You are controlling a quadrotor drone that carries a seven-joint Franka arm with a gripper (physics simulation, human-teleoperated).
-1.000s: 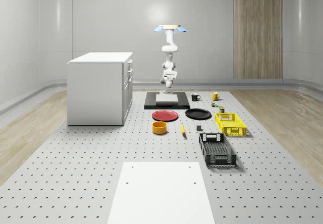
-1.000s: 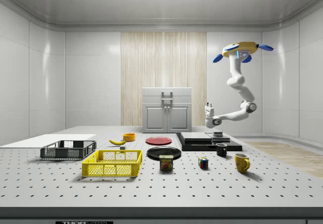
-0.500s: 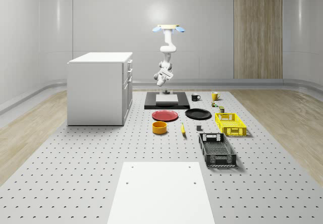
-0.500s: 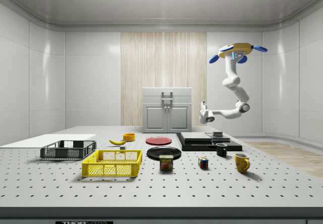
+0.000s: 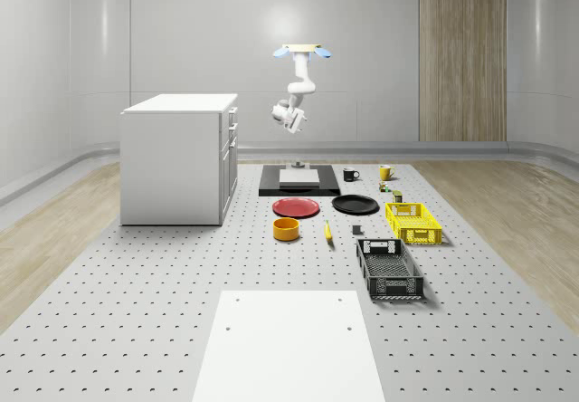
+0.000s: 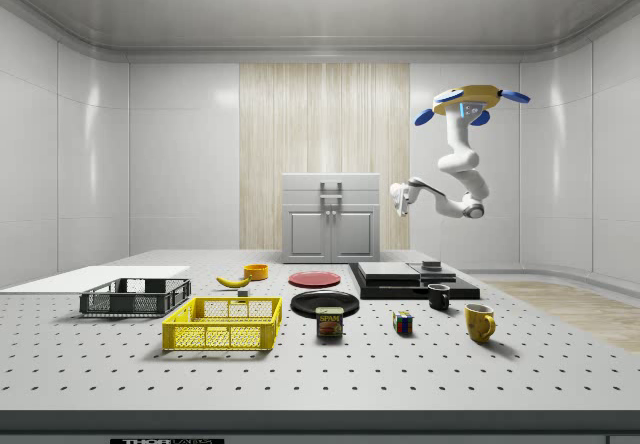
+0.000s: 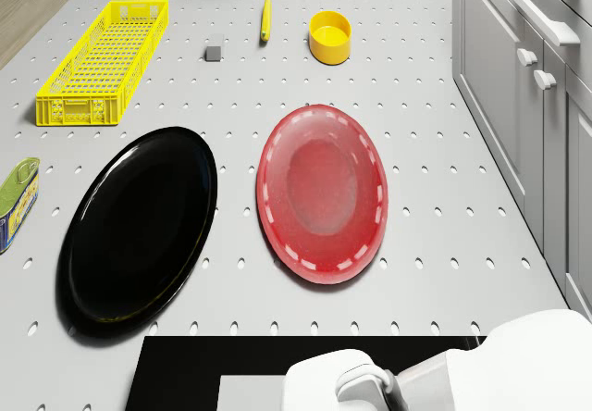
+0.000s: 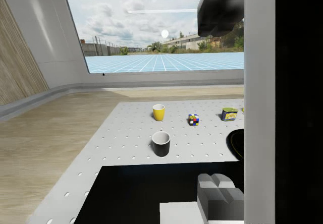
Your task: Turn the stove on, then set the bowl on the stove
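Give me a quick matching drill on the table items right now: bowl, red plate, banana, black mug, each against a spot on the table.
Things:
1. bowl
2. red plate
3. banana
4. black mug

Places:
A. just off the stove's right edge in the whole-scene view
B. between the bowl and the small dark block
C. in front of the stove, beside the black plate
D. in front of the red plate, nearer the white mat

Pairs: 1-D, 2-C, 3-B, 4-A
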